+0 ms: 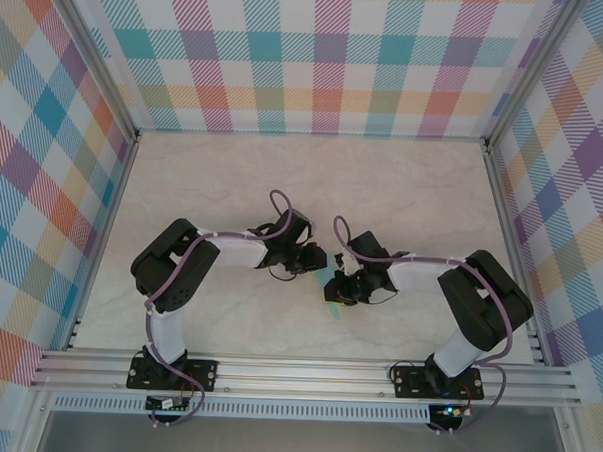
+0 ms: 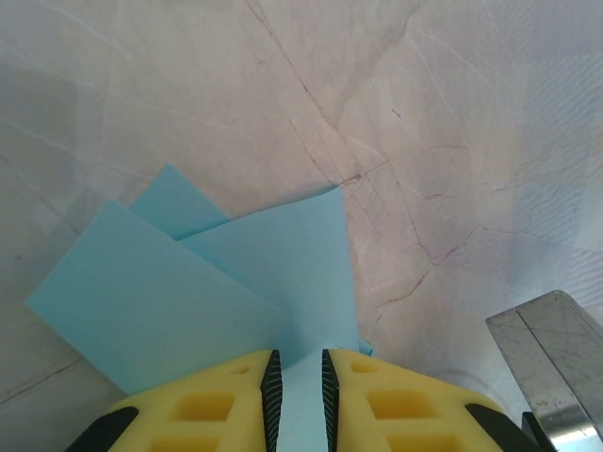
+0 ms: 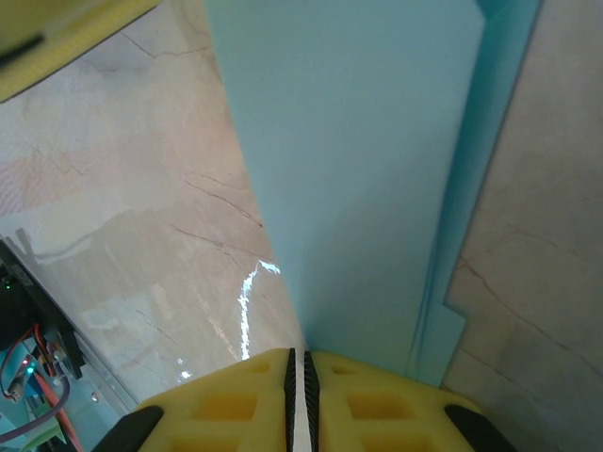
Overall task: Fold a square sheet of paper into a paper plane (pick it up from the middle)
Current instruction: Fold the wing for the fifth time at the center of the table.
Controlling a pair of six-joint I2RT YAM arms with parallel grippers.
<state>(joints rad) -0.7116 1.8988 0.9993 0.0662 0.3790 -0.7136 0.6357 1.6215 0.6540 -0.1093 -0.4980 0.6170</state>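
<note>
- The left gripper (image 2: pixel 297 365) has its yellow fingers part open over the near edge of the folded blue paper (image 2: pixel 236 273); only the paper is between them.
- The folded blue paper is between the two grippers, over the middle of the marble table (image 1: pixel 233 183). Its layers fan out away from the left gripper. I cannot tell if it touches the table.
- A grey metal piece (image 2: pixel 551 363) is just to the right of the paper, apart from it.
- The right gripper (image 3: pixel 301 363) is clamped on the other edge of the paper, with its fingers almost together.
</note>
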